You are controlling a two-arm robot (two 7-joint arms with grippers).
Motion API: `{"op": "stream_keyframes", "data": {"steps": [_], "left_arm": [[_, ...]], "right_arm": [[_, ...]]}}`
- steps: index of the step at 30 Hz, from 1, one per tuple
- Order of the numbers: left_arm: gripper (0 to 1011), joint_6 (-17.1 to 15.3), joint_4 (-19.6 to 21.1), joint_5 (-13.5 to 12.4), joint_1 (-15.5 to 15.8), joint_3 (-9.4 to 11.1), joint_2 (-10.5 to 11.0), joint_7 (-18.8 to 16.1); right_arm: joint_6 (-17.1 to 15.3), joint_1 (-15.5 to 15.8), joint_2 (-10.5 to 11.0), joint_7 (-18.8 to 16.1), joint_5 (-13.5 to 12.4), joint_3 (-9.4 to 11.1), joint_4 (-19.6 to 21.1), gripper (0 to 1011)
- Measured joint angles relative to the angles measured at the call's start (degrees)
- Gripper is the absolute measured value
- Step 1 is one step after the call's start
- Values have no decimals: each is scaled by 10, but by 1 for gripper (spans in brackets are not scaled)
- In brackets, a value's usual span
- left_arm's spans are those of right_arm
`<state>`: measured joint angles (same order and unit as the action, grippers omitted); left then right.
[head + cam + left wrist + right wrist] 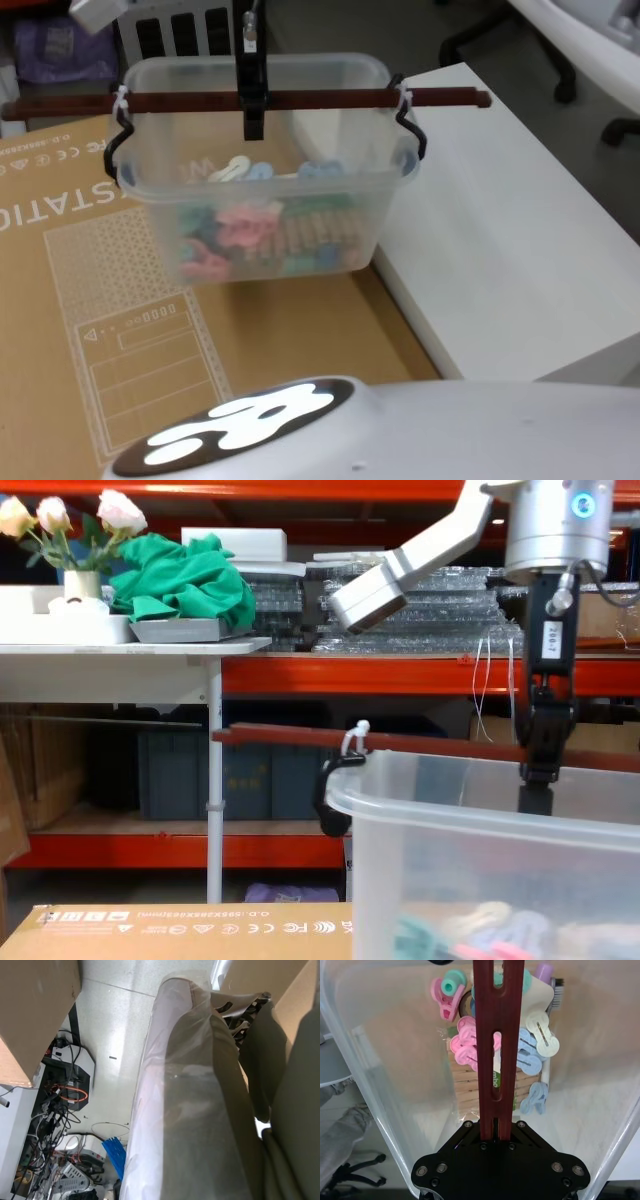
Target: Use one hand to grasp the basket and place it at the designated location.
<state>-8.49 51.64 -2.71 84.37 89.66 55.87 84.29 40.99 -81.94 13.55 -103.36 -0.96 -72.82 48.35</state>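
A flat brown cardboard box (150,330) with white print lies in front of the robot, and a white table (500,250) stands just beside it on the right. The clear basket (260,200) is over the line where the two meet; I cannot tell whether its bottom touches either. Farther back on the left, a white side table (130,650) carries a vase of flowers (78,580), a white tray (60,628) and a grey tray (185,630) with a green cloth (190,580) heaped on it.
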Motion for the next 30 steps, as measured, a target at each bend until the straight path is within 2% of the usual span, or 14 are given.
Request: {"op": "stream_keyframes", "data": {"steps": [22,30], "left_arm": [[0,0,0,0,0,0,0,0],[0,0,0,0,0,0,0,0]], "right_arm": [[100,-3,-73,-26,-57,-30,-57,7],[120,-2,-89,-29,-70,-40,-67,6]]}}
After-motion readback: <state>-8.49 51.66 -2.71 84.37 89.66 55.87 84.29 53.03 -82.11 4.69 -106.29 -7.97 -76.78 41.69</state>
